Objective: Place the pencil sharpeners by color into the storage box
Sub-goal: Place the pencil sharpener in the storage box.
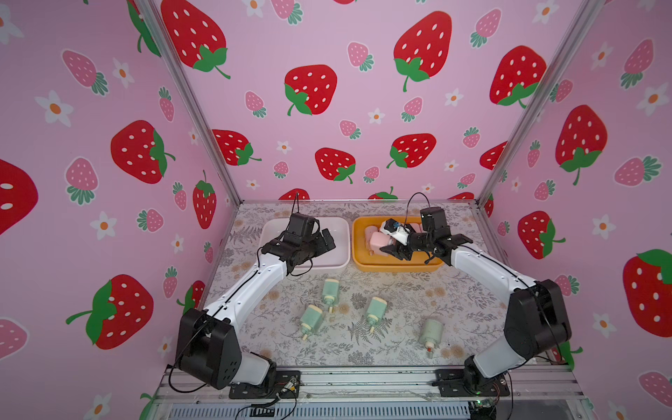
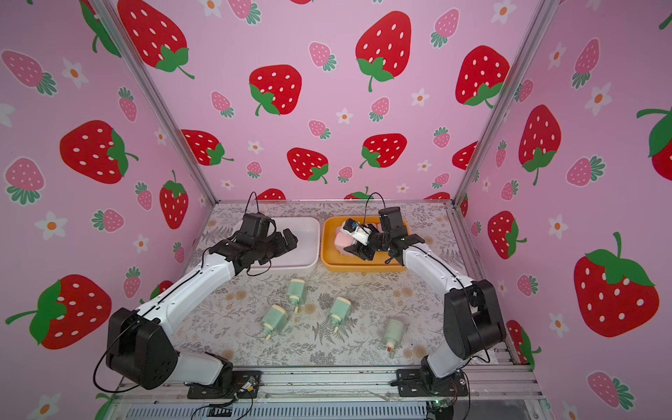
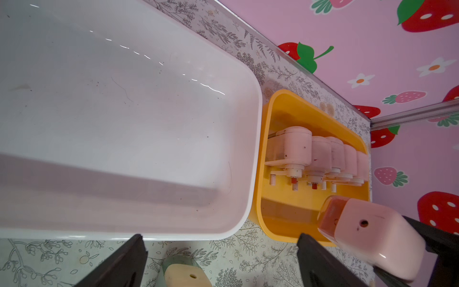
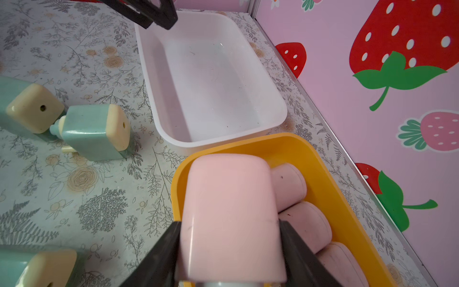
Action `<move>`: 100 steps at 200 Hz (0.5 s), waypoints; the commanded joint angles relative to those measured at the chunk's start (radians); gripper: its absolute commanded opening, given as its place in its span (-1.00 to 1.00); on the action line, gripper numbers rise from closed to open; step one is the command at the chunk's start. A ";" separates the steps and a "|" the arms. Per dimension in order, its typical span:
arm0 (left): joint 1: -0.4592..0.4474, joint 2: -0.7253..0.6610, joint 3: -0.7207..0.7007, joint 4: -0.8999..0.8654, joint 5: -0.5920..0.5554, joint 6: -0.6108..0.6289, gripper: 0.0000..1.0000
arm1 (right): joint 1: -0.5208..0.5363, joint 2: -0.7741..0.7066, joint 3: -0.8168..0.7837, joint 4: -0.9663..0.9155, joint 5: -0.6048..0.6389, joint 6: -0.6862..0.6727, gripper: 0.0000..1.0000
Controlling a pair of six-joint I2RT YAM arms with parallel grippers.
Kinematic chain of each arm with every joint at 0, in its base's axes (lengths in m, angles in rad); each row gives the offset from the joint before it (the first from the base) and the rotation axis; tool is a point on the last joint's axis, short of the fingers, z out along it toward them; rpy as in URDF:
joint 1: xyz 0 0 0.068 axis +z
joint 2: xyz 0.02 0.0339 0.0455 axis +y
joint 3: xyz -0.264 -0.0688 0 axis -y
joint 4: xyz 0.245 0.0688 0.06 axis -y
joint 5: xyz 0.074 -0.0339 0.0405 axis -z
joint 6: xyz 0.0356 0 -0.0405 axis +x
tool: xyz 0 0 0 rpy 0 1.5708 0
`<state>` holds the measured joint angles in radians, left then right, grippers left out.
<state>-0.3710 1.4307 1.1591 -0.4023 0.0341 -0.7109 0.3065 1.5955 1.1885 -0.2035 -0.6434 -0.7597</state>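
Bright, even light; wide-angle edge distortion.

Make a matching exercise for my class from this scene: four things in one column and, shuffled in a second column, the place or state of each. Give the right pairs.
Column A
1. white box
2. yellow box
3. green sharpeners
4. right fingers

Column B
a. closed on a pink sharpener
b. lying on the table
c. holds nothing
d. holds a row of pink sharpeners

Pairs: 1-c, 2-d, 3-b, 4-a
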 commanded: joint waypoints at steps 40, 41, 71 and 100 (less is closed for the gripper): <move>-0.014 0.130 0.066 0.023 0.036 0.063 0.99 | -0.092 0.057 0.045 -0.173 -0.139 -0.170 -1.00; -0.014 0.133 0.067 0.024 0.036 0.063 0.99 | -0.093 0.061 0.046 -0.173 -0.139 -0.170 -1.00; -0.015 0.186 0.084 0.082 0.097 0.073 0.99 | -0.099 0.106 0.061 -0.160 -0.107 -0.188 -1.00; -0.023 0.245 0.128 0.079 0.132 0.106 0.99 | -0.110 0.148 0.074 -0.136 -0.099 -0.205 -1.00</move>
<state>-0.3847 1.6444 1.2102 -0.3519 0.1169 -0.6510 0.2077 1.7180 1.2129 -0.3508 -0.7273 -0.9306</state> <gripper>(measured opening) 0.995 0.582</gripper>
